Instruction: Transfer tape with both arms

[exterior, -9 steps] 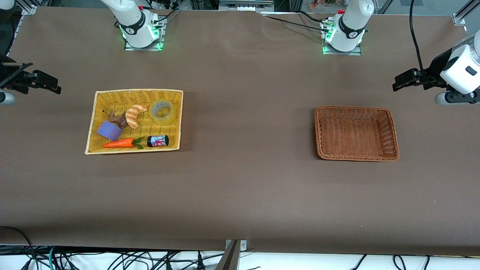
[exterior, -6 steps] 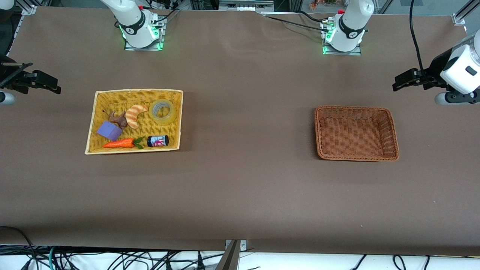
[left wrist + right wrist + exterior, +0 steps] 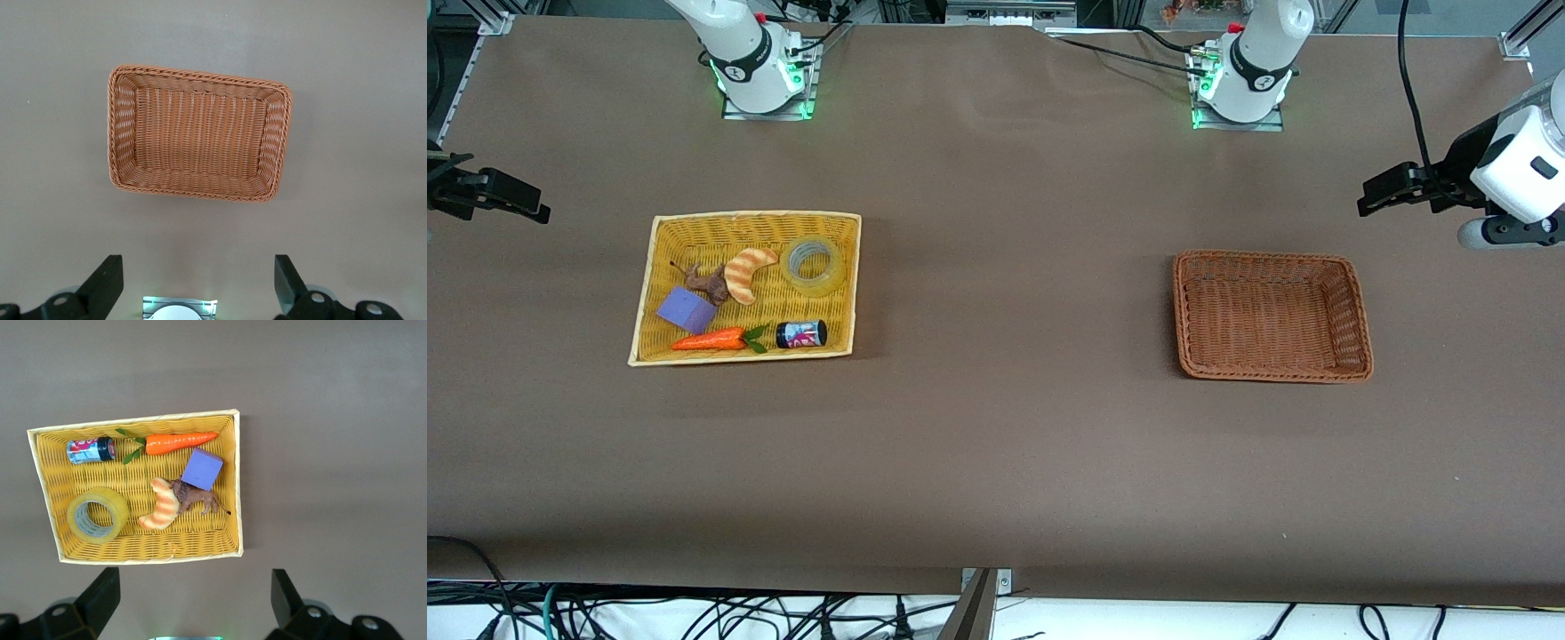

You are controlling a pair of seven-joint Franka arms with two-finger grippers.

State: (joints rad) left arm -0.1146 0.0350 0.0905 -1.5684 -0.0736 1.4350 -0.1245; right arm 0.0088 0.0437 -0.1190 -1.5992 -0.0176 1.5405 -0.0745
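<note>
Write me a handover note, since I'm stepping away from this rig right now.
Left end effector: open, empty, above the table near the brown basket, which holds nothing.
Right end effector: open, empty, above the table near the yellow basket.
Tape lies flat in the yellow basket, beside the croissant; carrot, can, purple block and a toy animal lie there too.
Done: nothing.
Left: pick the tape, pass it between arms, place it.

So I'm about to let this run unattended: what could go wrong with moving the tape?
The tape lies flat in the yellow basket, close to its rim and beside the croissant, so the open right end effector might bump either. The brown basket sits far off, so a mid-table handover to the open left end effector could drop it.
</note>
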